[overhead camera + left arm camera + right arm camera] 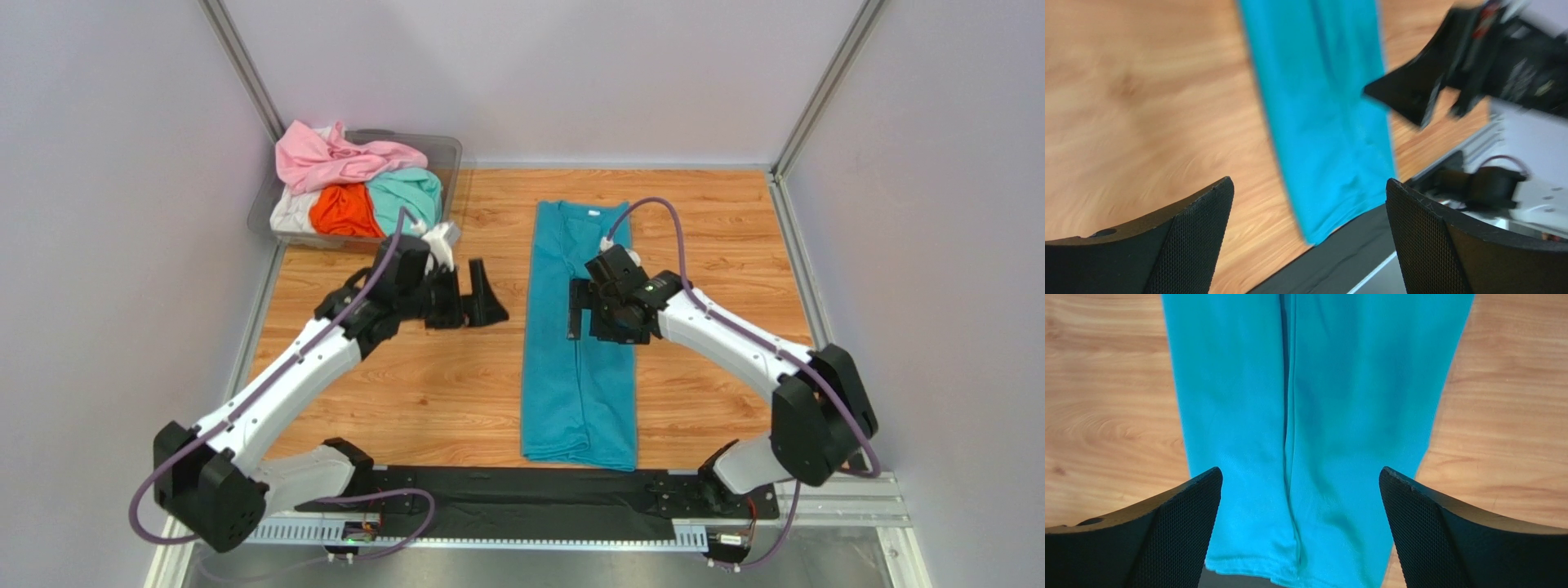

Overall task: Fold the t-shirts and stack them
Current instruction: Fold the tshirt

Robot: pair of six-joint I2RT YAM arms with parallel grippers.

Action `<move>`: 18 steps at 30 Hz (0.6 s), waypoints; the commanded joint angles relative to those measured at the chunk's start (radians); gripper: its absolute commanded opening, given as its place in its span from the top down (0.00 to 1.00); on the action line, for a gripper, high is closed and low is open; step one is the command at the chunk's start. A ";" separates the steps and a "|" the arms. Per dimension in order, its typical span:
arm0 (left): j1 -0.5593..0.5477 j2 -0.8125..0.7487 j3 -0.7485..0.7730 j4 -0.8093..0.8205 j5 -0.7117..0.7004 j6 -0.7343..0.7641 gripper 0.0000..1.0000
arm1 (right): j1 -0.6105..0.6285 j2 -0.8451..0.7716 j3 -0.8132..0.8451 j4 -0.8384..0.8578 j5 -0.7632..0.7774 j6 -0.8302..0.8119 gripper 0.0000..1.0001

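Note:
A deep teal-blue t-shirt [579,331] lies on the wooden table, folded lengthwise into a long narrow strip running from far to near. My right gripper [586,312] hovers over its middle, open, with the cloth below and nothing between its fingers; in the right wrist view the gripper [1300,470] spans the strip [1321,386] near its hem. My left gripper [472,300] stands open over bare wood left of the shirt. In the left wrist view the gripper [1308,181] is empty and faces the strip [1321,110]. Pink [337,157], orange [344,211], mint green [407,190] and white [291,214] t-shirts are heaped together.
The heap sits in a clear plastic tub [448,153] at the far left corner. A black mat [528,496] runs along the near edge between the arm bases; the teal shirt's hem reaches it. Grey walls and metal rails enclose the table.

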 commanded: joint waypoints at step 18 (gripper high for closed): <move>-0.005 -0.441 -0.301 -0.101 -0.498 -0.036 0.00 | -0.092 0.482 0.236 0.123 0.013 -0.056 0.00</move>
